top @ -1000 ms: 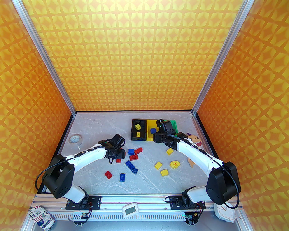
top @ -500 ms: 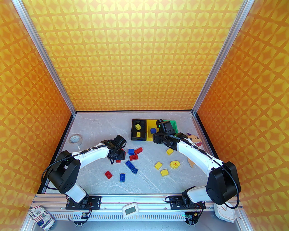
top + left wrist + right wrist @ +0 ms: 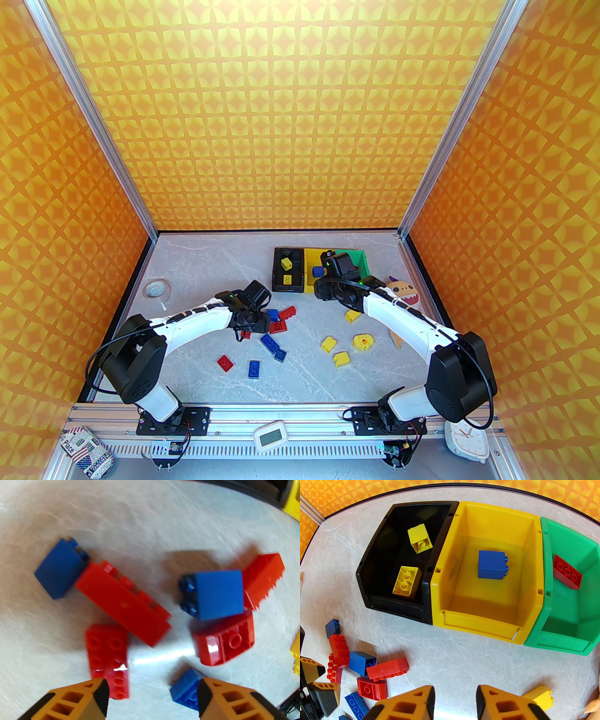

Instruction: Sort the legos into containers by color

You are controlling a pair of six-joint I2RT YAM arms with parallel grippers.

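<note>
Three containers stand side by side at the back. The black bin [image 3: 370,573] holds two yellow legos [image 3: 420,538], the yellow bin [image 3: 482,620] a blue lego [image 3: 492,564], and the green bin [image 3: 562,641] a red lego [image 3: 567,575]. My right gripper [image 3: 455,702] hovers open and empty just in front of the yellow bin, and from above the right gripper [image 3: 330,262] overlaps the bins. My left gripper [image 3: 152,698] is open and empty, low over a cluster of loose legos: a long red one [image 3: 124,604], a blue one [image 3: 218,594] and a red one [image 3: 107,658].
Loose yellow legos [image 3: 329,343] lie at centre right, a red lego [image 3: 225,363] and a blue lego [image 3: 254,369] nearer the front. An orange plush monster [image 3: 403,290] lies right of the bins, a white tape roll [image 3: 154,288] at the far left.
My left arm has moved right, over the red and blue cluster. My right gripper has shifted slightly left above the bins, its jaws a little wider.
</note>
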